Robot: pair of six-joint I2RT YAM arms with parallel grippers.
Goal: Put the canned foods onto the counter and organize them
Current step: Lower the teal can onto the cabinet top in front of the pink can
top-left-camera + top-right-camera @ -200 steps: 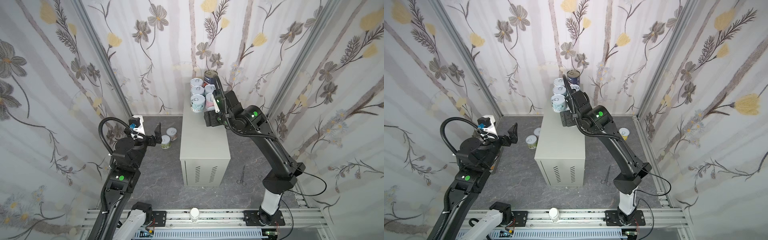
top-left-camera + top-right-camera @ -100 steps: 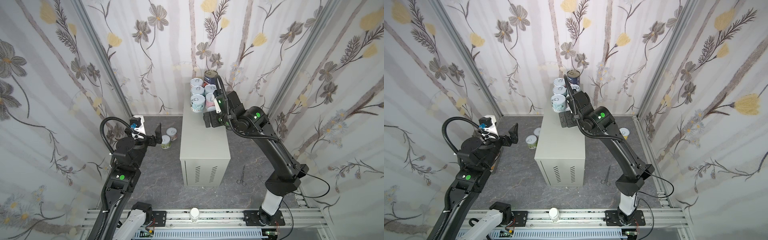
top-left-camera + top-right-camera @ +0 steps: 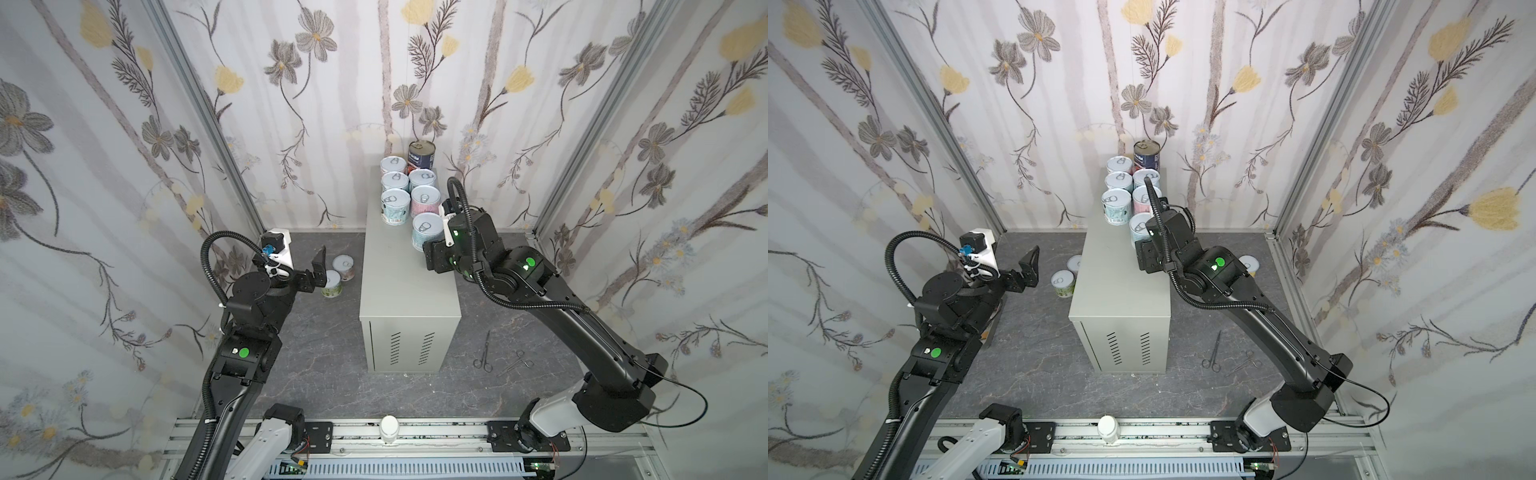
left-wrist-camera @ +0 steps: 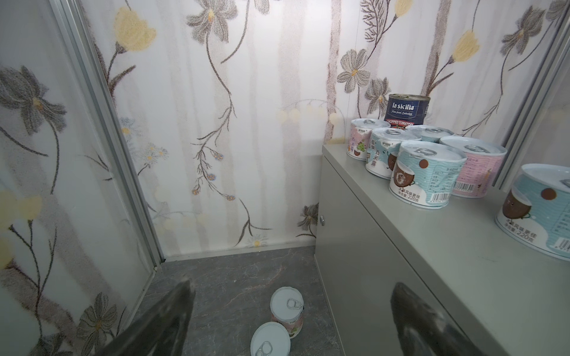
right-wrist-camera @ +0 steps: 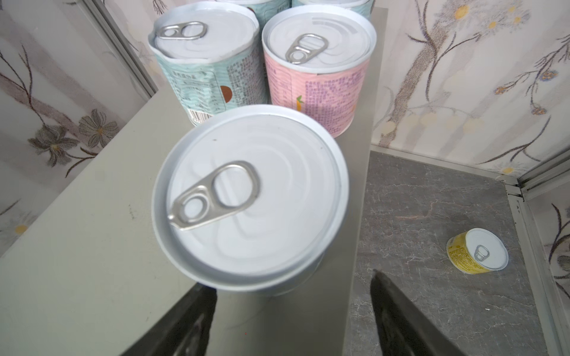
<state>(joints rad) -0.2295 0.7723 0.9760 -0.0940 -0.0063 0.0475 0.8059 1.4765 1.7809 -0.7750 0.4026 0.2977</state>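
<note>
Several canned foods stand in two rows at the far end of the counter (image 3: 409, 291) (image 3: 1121, 291), a taller dark blue can (image 3: 421, 154) (image 4: 407, 108) hindmost. The nearest, a teal can (image 3: 427, 230) (image 5: 249, 197), stands free just ahead of my right gripper (image 3: 433, 251) (image 5: 290, 282), which is open and holds nothing. My left gripper (image 3: 318, 270) (image 4: 293, 283) hangs open over the floor left of the counter, above two upright cans (image 3: 343, 266) (image 3: 332, 284) (image 4: 287, 305). A yellow can (image 5: 478, 251) (image 3: 1250, 264) stands on the floor right of the counter.
Scissors (image 3: 484, 351) and forceps (image 3: 515, 363) lie on the dark marbled floor right of the counter's vented end. Flowered walls close in the cell on three sides. The near half of the counter top is bare.
My right gripper has let go of the teal can and drawn back a little toward the counter's near end. The left arm has hardly moved.
</note>
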